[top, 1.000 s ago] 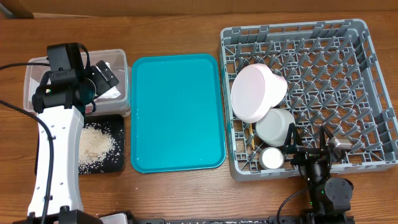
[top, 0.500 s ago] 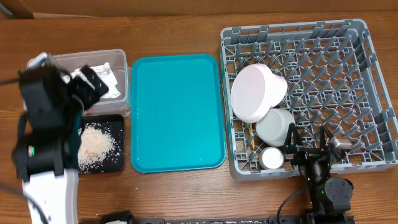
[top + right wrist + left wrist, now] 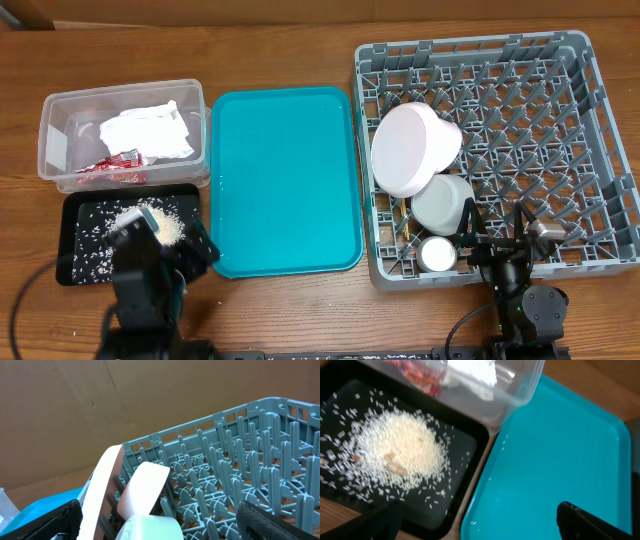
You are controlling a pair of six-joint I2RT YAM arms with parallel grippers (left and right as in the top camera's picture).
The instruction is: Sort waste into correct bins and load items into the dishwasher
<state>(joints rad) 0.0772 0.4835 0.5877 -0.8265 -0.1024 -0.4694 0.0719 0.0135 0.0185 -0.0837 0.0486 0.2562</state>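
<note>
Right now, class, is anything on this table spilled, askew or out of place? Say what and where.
Nothing stands out. The rice is scattered, but inside the black tray; napkin and sauce packet lie in the clear tub; plates lean in the rack.

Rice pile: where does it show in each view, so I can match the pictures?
Overhead: rice at lower left, on the black tray.
Left wrist: rice left of centre, on that same tray.
Right wrist: not in it.
Shared landmark: teal tray, centre of the overhead view, right half of the left wrist view, lower-left corner of the right wrist view.
</note>
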